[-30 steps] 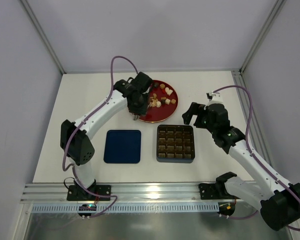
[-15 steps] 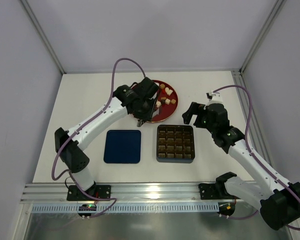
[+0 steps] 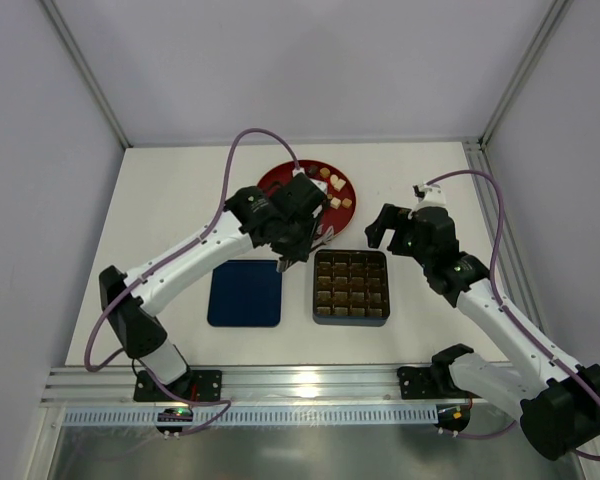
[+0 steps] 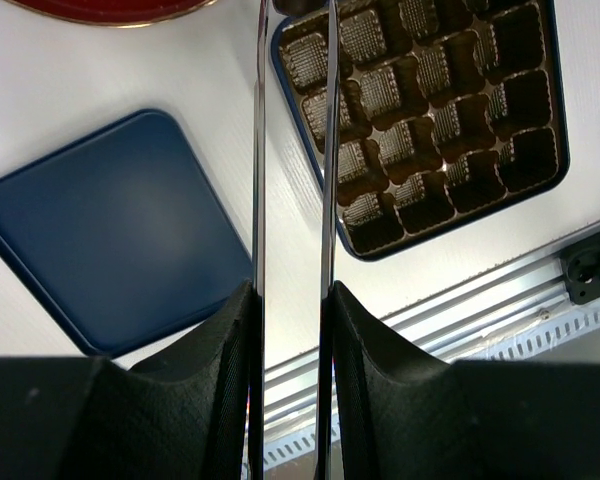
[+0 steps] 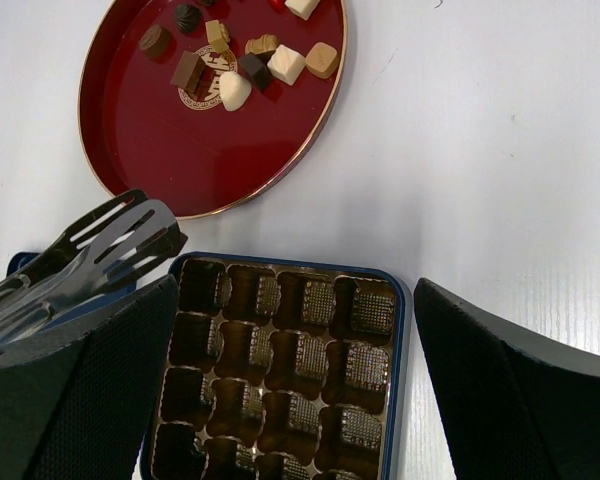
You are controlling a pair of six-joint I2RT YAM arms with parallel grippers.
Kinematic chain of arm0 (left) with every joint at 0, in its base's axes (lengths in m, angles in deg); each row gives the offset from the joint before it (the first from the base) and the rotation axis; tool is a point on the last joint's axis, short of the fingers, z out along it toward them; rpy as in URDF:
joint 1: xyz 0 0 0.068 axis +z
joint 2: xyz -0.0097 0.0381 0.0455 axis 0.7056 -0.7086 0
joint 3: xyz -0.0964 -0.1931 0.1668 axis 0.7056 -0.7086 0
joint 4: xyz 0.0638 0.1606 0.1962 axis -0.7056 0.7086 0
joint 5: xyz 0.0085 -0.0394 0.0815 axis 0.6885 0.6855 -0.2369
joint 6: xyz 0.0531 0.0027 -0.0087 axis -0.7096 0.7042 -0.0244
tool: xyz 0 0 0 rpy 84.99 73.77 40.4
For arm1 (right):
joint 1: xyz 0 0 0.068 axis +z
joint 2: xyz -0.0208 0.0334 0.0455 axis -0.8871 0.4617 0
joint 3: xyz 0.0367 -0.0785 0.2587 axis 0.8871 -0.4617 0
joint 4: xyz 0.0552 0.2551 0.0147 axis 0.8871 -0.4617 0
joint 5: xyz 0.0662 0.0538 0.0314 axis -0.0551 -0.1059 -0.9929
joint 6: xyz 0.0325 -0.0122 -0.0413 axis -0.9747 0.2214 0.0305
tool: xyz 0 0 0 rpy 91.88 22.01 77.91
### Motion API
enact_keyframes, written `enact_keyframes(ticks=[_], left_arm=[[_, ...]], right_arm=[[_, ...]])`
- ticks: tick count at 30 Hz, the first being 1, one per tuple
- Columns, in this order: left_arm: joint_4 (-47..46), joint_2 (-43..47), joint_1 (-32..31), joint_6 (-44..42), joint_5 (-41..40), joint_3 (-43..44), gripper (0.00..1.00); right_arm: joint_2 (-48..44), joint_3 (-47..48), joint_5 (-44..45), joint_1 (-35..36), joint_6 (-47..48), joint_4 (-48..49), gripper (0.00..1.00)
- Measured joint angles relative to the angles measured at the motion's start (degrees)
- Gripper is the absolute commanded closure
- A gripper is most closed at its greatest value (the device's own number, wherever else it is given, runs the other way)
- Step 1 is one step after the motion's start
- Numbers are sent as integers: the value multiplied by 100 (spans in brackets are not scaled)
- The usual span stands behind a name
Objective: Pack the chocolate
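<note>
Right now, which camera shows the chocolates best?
The right wrist camera: the chocolates on the red plate show their shapes and colours. From the top camera they are tiny specks. The left wrist camera catches only the plate's edge and part of one chocolate between the tong tips.

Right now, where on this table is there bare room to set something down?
Free: the far-left corner of the table, left of the red plate and beyond the blue lid; the near strip before lid and tray. Crowded: the middle, where the left gripper holds tongs between all three.
</note>
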Motion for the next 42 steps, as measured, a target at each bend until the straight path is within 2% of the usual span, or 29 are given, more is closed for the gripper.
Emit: enact_keyframes(ticks=[16, 42], left_arm=[[20, 315, -339, 199, 4, -542, 67], [-98, 221, -446, 284, -2, -669, 64]], right_arm=[[-2, 0, 59, 0, 0, -4, 0], [-31, -83, 61, 0, -15, -2, 0]])
